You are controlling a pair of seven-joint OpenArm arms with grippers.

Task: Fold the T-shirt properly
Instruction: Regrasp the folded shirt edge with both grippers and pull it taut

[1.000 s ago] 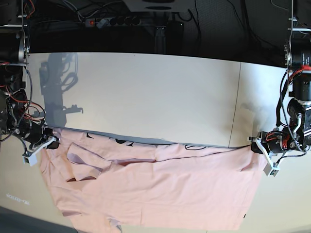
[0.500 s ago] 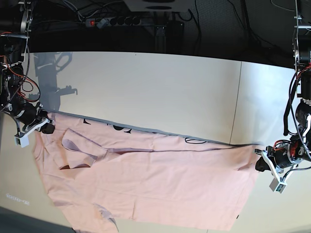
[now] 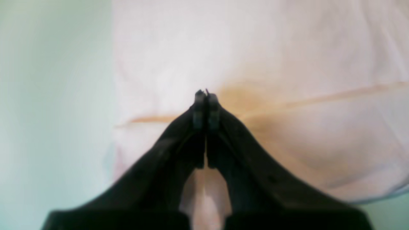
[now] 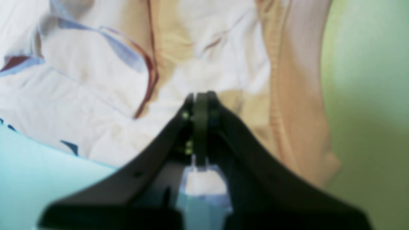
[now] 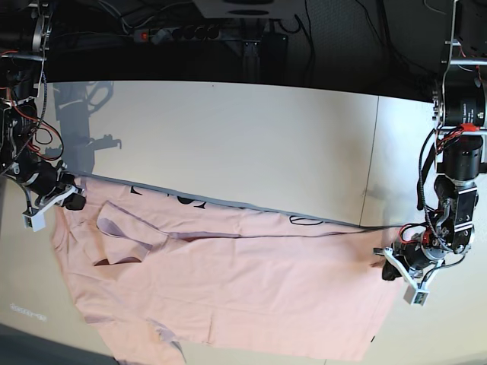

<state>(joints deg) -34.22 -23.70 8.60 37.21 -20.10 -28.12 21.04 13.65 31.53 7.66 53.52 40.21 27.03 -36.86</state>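
The pink shirt (image 5: 228,289) lies spread on the table (image 5: 243,144), and the left gripper (image 5: 396,272) and right gripper (image 5: 67,199) each pinch a top corner tight. To fold it well, I think both should lift together and keep the edge straight.

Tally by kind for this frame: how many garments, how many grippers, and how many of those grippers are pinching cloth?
T-shirt: 1, pale pink, spread on the table
Grippers: 2, left gripper and right gripper
Grippers pinching the T-shirt, fingers closed on cloth: 2
Total things: 3
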